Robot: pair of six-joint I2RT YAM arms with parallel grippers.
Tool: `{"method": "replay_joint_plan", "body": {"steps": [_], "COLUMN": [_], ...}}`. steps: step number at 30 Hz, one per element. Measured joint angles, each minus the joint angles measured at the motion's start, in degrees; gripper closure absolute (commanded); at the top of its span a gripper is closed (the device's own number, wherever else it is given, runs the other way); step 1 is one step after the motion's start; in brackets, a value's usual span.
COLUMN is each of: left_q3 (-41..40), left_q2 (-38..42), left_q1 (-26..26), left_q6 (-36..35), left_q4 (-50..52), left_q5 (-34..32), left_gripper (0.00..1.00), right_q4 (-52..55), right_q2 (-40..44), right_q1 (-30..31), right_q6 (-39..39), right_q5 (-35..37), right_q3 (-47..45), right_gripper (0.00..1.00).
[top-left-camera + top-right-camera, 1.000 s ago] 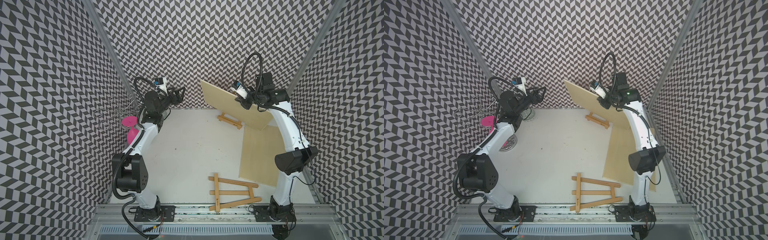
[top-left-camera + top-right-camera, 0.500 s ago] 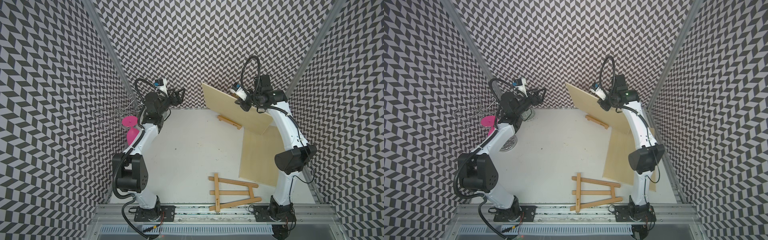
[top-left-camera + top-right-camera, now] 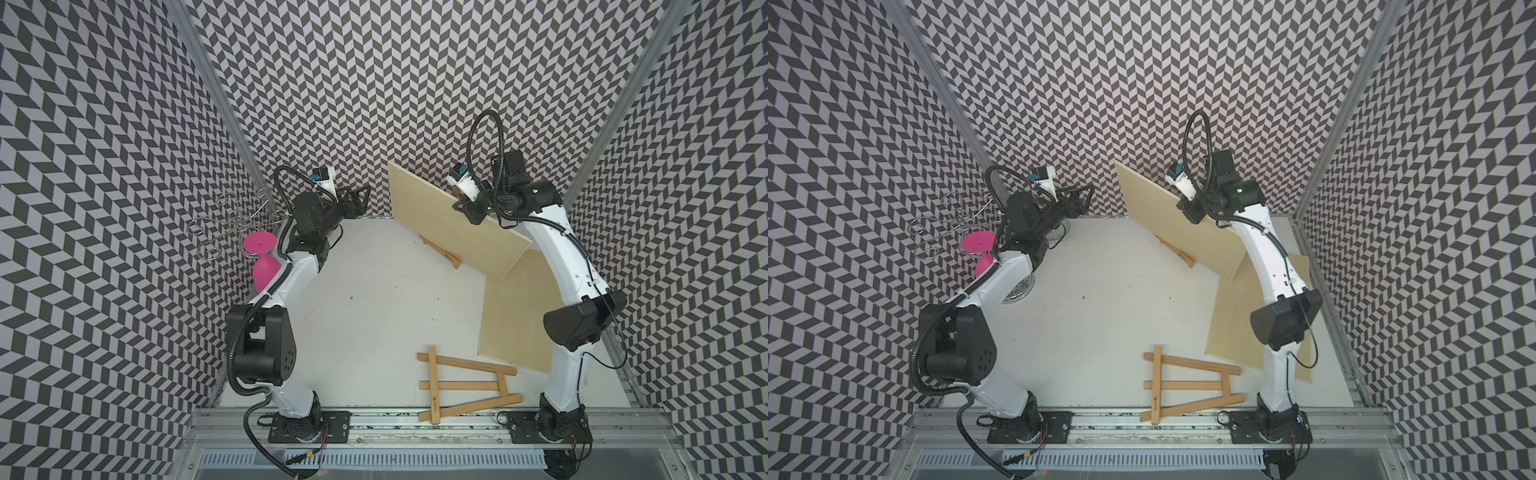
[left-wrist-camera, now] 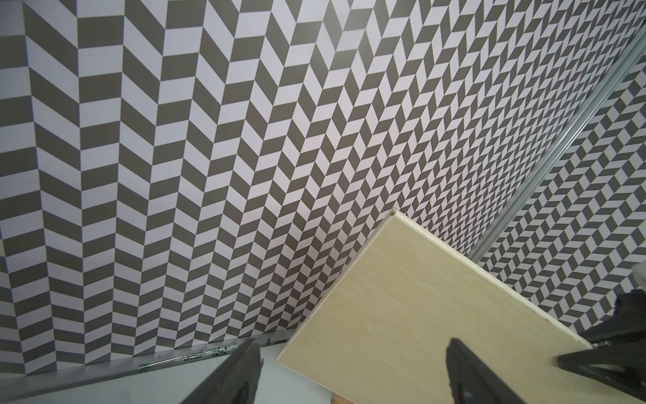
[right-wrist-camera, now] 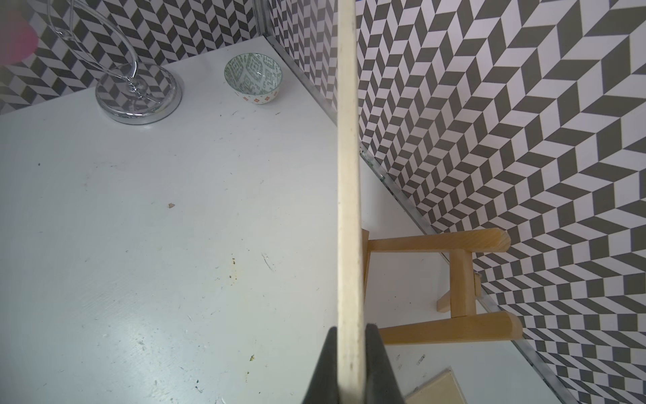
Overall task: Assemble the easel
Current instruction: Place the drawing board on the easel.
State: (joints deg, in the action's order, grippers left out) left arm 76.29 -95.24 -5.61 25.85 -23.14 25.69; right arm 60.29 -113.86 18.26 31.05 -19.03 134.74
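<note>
Right pincer [image 5: 350, 335]: pressed together on the thin edge of the held panel [image 3: 453, 232], with one finger on each face.
Held panel: pale wood, carried on edge and tilted, close to the back wall. Whether its lower edge touches anything cannot be told.
Standing easel [image 5: 461, 280]: small and upright, just behind the held panel near the back wall. In both top views the panel hides most of it.
Left pincer [image 4: 353, 342]: spread wide and empty, facing the panel's free corner from near by and not touching it.
Spare parts: a second panel [image 3: 519, 316] lies flat on the bench [image 3: 365, 324] beside the right arm. A flat easel frame [image 3: 465, 386] lies near the front rail.
Step in hand (a judgement): seating the held panel on the standing easel's ledge.
Doing it well: bring the panel's lower edge level before lowering it. Lean its top back against the easel gently, since so light a frame would probably slide or tip under a push. The spread left pincer is well placed to steady the free corner. Release only once the panel rests by itself.
Bystanders: the patterned bowl [image 5: 252, 77] and the wire stand [image 5: 138, 94] sit well apart on the left side.
</note>
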Motion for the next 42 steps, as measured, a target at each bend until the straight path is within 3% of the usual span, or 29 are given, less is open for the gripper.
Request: {"method": "replay_joint_plan", "body": {"steps": [7,21,42], "left_q3": [-0.44,-0.66,-0.66], "left_q2": [0.00,0.00,0.00], "left_q1": [0.00,0.00,0.00], "left_q6": [0.85,1.07,0.81], "left_q4": [-0.87,-1.25,-1.14], "left_q5": [-0.61,-0.68,-2.12], "left_gripper": [0.17,0.17,0.16], "right_q4": [0.63,-1.05,-12.85], "right_q2": [-1.14,-3.72,-6.21], "right_q1": [-0.37,-1.09,-5.92], "right_q6": [-4.63,-5.20,-4.90], "right_q5": [2.91,2.51,-2.73], "right_q3": [1.77,4.17,2.71], "right_gripper": [1.00,1.00,0.77]}}
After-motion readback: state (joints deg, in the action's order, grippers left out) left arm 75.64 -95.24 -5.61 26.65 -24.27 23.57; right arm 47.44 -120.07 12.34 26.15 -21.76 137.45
